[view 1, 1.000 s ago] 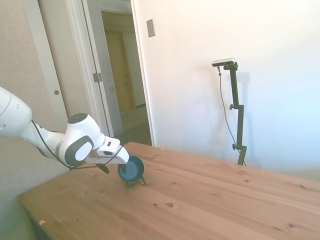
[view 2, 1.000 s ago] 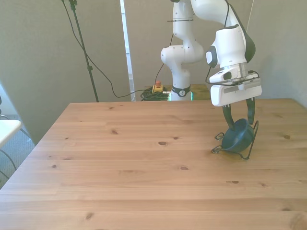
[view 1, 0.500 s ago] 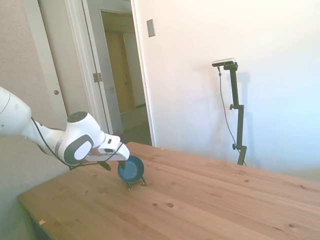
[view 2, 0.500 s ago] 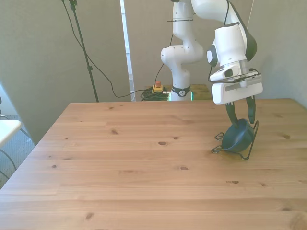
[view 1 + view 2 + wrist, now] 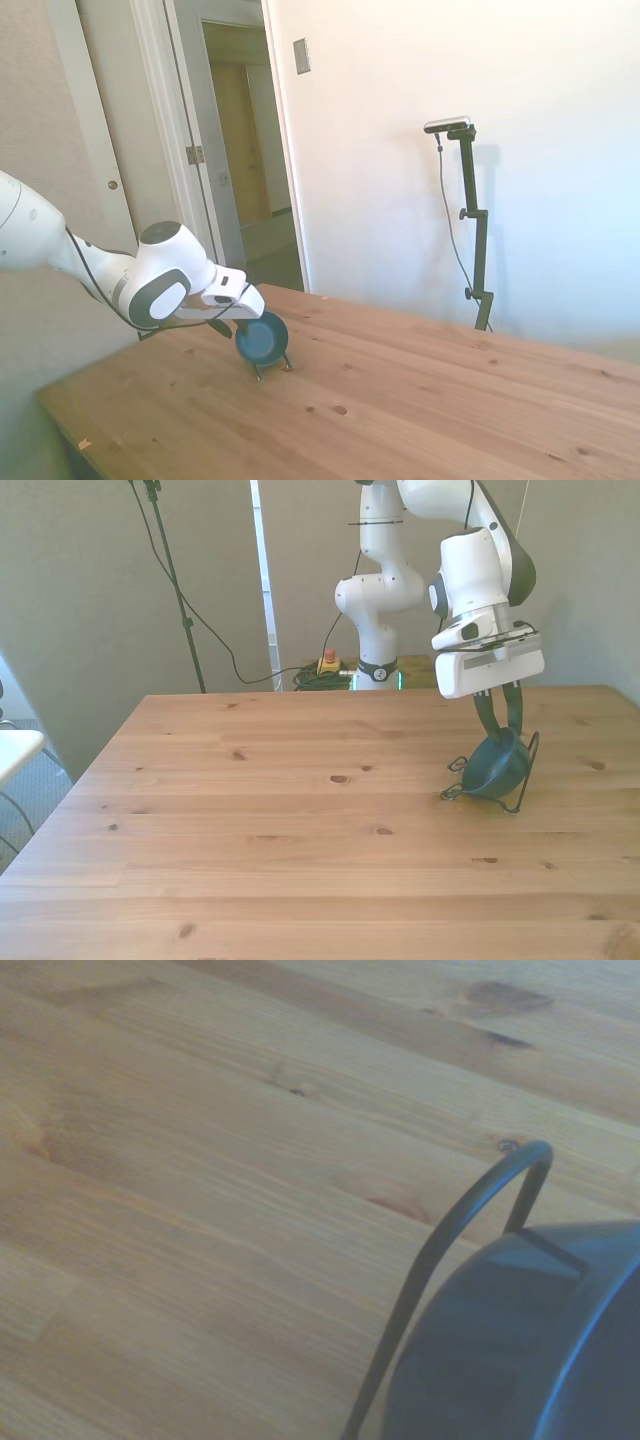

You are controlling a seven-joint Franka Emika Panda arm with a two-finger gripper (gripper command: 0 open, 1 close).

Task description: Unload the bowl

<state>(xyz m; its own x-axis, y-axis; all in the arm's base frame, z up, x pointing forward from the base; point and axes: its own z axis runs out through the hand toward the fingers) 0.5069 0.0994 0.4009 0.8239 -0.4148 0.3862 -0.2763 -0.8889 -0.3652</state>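
The dark teal bowl (image 5: 262, 338) (image 5: 495, 765) stands on its edge in a thin dark wire rack (image 5: 460, 792) (image 5: 272, 368) near the table's edge, at the front view's right. My gripper (image 5: 503, 730) (image 5: 236, 324) hangs just above the bowl, tilted, with one finger on each side of its upper rim. A gap still shows between the fingers, so it is open. Up close in the wrist view, the bowl (image 5: 520, 1350) shows with a curved rack wire (image 5: 450, 1230) beside it.
The wooden table (image 5: 280, 820) stretches wide toward the front view's left. A doorway (image 5: 250, 160) and a white wall stand behind the table in the side view.
The fingers have drawn closer together over the bowl's rim. The wrist has shifted slightly. The bowl and rack have not moved.
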